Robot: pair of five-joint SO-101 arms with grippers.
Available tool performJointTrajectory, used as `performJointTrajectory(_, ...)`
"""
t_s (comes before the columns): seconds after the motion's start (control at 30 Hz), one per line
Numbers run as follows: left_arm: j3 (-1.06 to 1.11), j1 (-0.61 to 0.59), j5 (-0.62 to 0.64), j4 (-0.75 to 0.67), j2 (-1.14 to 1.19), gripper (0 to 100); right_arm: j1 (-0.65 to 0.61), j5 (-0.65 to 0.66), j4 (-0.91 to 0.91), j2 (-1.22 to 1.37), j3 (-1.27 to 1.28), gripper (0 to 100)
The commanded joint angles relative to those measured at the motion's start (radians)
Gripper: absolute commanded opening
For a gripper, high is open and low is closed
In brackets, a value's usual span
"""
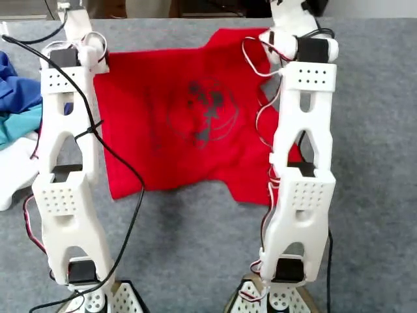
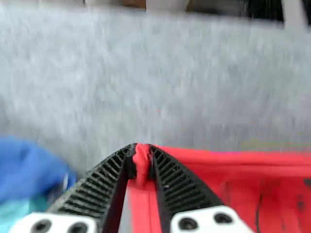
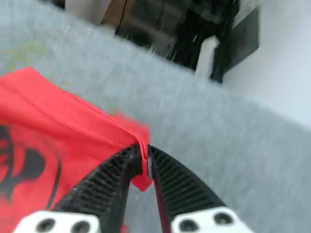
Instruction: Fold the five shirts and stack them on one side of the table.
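The red shirt (image 1: 189, 130) lies spread in the middle of the table (image 1: 195, 261), between my two arms. Its far edge runs toward the back of the table and its near hem is rumpled and uneven. My left gripper (image 2: 141, 150) is clamped on a pinch of red cloth at the shirt's far corner on my left side, the fabric bunched up between the ribbed black fingers (image 2: 102, 184). My right gripper (image 3: 145, 155) is closed on the stitched edge at the far corner on my right side, with a small flap of red hanging past the fingertips.

The table is covered in a grey, felt-like cloth, bare in front of the shirt and on the right. Beyond its far edge, my right wrist view shows dark furniture (image 3: 184, 34) and a pale wall (image 3: 282, 53).

The shirt is bright red with a dark, roughly circular print (image 1: 208, 111) near its centre, part of which also shows in my right wrist view (image 3: 24, 165). It lies mostly flat with soft wrinkles, and a sleeve pokes out by my right arm.

A pile of shirts (image 1: 16, 111) in blue, teal and white sits at the table's left edge, just beside my left arm and apart from the red one.
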Motion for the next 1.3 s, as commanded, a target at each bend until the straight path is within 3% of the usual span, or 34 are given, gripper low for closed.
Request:
performJointTrajectory(0.0,-0.089,0.028,0.005,0.18,-0.015,2,-0.01,0.025,0.098,-0.013,-0.062,0.7)
performJointTrajectory(0.2,-0.137,0.084,-0.037,0.4,-0.015,2,-0.008,0.041,0.275,-0.007,-0.206,0.7)
performJointTrajectory(0.43,-0.127,0.123,-0.063,0.543,-0.015,2,0.038,0.071,0.382,-0.005,-0.294,0.6)
performJointTrajectory(0.77,0.012,0.075,-0.147,0.583,-0.015,2,0.068,0.129,0.482,-0.001,-0.286,0.5)
performJointTrajectory(1.27,0.215,0.083,-0.112,0.582,-0.131,2,0.076,0.094,0.491,0.002,-0.177,0.5)
